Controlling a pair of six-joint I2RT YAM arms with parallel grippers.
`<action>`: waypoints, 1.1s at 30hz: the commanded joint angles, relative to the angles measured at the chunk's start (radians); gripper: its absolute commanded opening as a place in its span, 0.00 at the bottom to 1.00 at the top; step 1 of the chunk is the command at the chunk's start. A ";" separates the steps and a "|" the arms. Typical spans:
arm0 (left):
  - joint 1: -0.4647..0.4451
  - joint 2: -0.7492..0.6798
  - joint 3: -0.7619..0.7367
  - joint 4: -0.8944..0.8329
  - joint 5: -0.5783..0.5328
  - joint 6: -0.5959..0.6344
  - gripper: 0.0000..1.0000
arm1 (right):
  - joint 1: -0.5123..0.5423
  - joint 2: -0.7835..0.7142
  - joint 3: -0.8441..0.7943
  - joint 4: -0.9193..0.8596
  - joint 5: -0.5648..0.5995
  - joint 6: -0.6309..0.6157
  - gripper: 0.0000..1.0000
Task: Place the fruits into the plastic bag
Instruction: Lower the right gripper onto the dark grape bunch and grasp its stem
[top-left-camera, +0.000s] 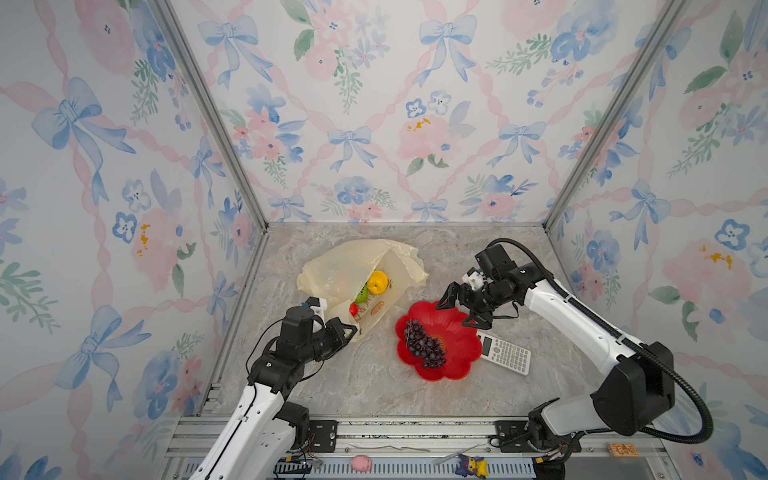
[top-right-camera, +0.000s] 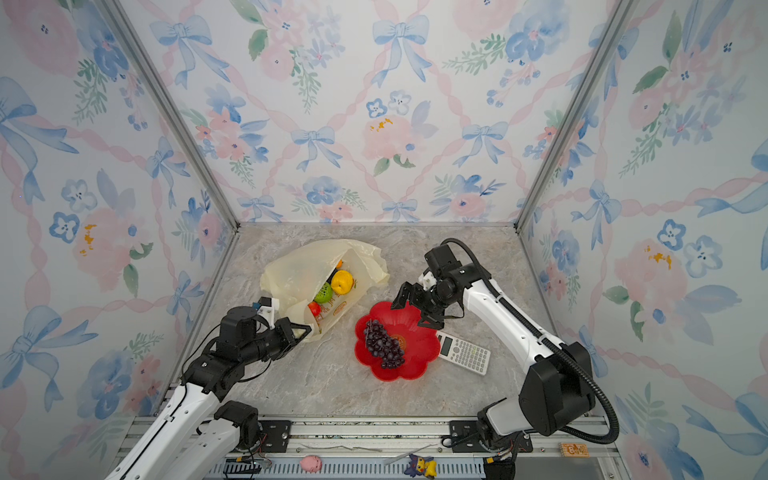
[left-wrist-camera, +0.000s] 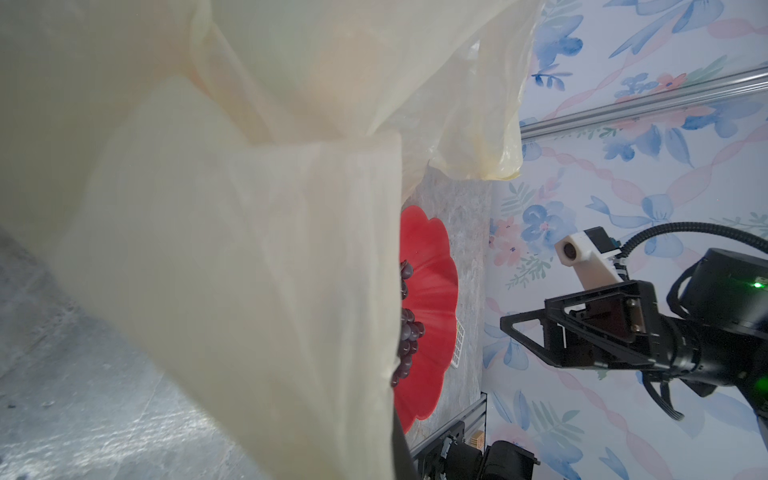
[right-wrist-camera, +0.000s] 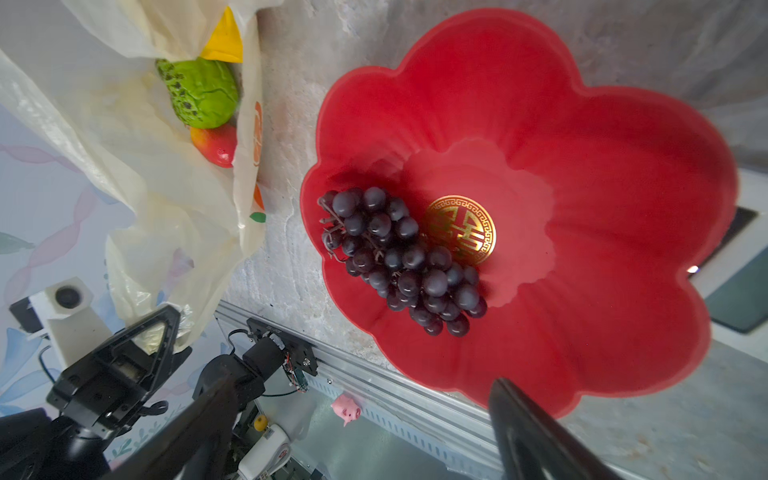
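In both top views the pale-yellow plastic bag (top-left-camera: 345, 270) (top-right-camera: 299, 270) lies at the table's back left with its mouth facing right. Inside it I see three fruits: a yellow lumpy one (top-left-camera: 377, 282), a green ball (top-left-camera: 360, 296) (right-wrist-camera: 203, 91) and a red-yellow one (top-left-camera: 353, 309) (right-wrist-camera: 216, 145). My left gripper (top-left-camera: 351, 329) (top-right-camera: 305, 330) is shut on the bag's near edge and holds it up; the bag (left-wrist-camera: 228, 249) fills the left wrist view. The purple grape bunch (top-left-camera: 424, 344) (top-right-camera: 384, 345) (right-wrist-camera: 399, 257) lies in the red dish (top-left-camera: 457, 357). My right gripper (top-left-camera: 457, 311) (top-right-camera: 412, 311) (right-wrist-camera: 365, 384) hangs open and empty over the dish's far rim.
A white calculator (top-left-camera: 505, 353) (top-right-camera: 463, 353) lies just right of the dish, partly under its rim. The metal rail (top-left-camera: 415, 428) runs along the front edge, with a pink pig toy (top-left-camera: 360, 462) and a small yellow-blue figure (top-left-camera: 471, 465) below it. Papered walls close in three sides.
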 joint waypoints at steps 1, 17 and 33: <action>0.008 -0.018 -0.015 -0.013 -0.012 0.001 0.00 | 0.035 0.003 -0.017 0.058 0.055 0.017 0.96; 0.010 0.001 -0.007 -0.013 -0.027 -0.016 0.00 | 0.273 0.333 0.204 -0.139 0.249 -0.457 0.96; 0.017 0.007 0.013 -0.013 -0.010 -0.012 0.00 | 0.415 0.546 0.376 -0.245 0.491 -0.582 0.96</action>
